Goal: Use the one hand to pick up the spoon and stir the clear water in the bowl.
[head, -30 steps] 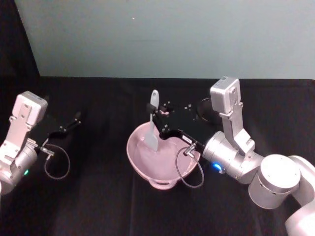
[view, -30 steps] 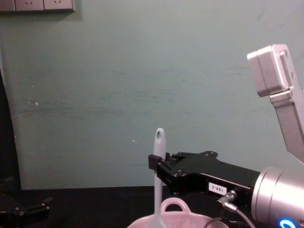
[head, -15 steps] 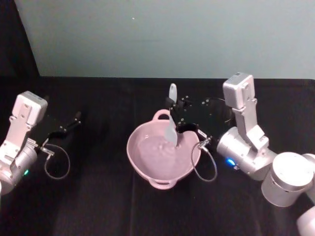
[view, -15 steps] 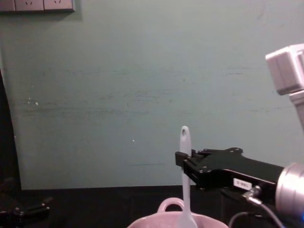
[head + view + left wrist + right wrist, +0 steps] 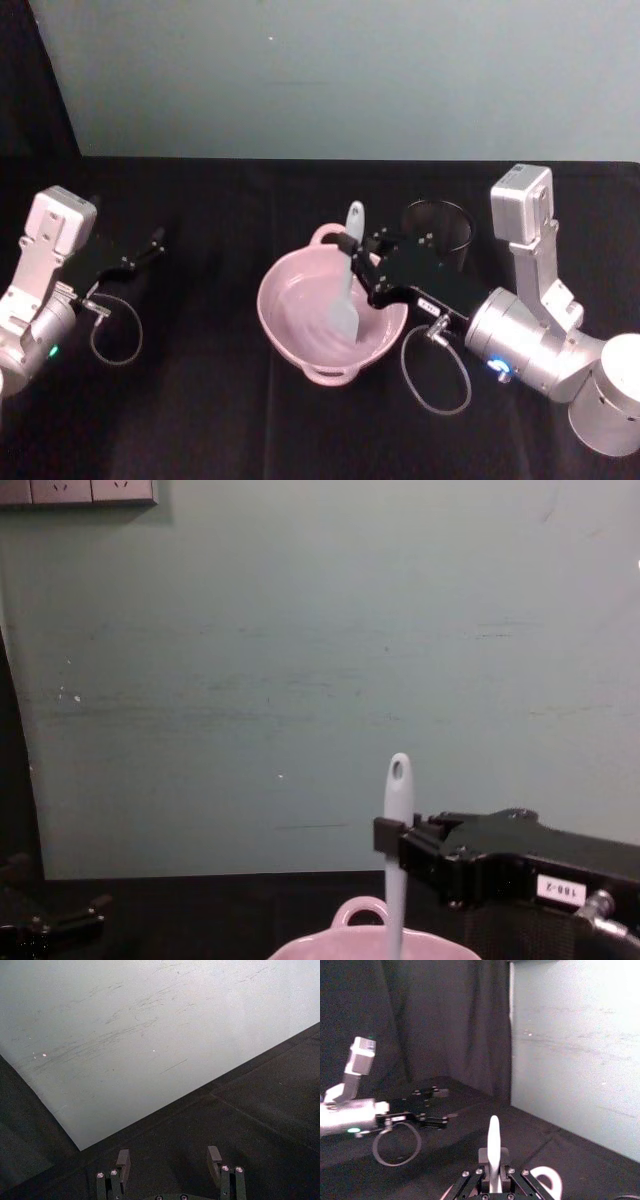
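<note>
Pulled nearer the robot just now, the long slim white spoon [image 5: 349, 278] is clamped upright by the black right hand [image 5: 353, 246], blade dipped below it in the pale pink glossy bowl [image 5: 283, 337]. Well off, the left hand [image 5: 168, 1152] is parked, spread wide.

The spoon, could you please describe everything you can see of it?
The spoon is long, slim and white, plastic-looking, with a hole at its handle end and a flat spatula-like blade. It stands nearly upright, the right gripper shut on its handle, blade down inside the pink bowl.
</note>
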Motion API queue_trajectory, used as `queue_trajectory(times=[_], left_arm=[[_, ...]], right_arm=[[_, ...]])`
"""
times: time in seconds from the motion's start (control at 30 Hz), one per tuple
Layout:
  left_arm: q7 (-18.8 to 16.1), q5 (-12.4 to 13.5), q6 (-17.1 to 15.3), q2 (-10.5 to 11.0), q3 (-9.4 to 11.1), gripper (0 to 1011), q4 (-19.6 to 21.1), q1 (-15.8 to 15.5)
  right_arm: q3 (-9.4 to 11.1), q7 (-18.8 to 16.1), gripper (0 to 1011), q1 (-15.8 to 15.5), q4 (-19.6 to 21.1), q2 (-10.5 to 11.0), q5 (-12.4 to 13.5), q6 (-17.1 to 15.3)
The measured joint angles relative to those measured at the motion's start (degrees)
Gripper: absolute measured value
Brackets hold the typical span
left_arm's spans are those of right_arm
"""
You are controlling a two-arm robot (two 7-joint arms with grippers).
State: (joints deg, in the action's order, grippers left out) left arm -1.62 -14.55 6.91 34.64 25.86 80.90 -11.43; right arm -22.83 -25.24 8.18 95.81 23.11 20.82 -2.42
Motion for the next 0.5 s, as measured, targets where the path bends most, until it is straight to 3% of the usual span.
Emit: queue_trajectory(times=[0.23, 0.5], left_arm=[[0.00, 0.00, 0.00, 0.00, 0.00, 1011, 0.00, 0.00], [0.00, 0.00, 0.00, 0.00, 0.00, 1011, 0.00, 0.00]], right_arm=[[-1.60, -0.50, 117, -1.26, 2.12, 0.12, 2.18, -1.31], [-4.14, 0.97, 117, -0.16, 1.10, -2.11, 0.96, 0.12]])
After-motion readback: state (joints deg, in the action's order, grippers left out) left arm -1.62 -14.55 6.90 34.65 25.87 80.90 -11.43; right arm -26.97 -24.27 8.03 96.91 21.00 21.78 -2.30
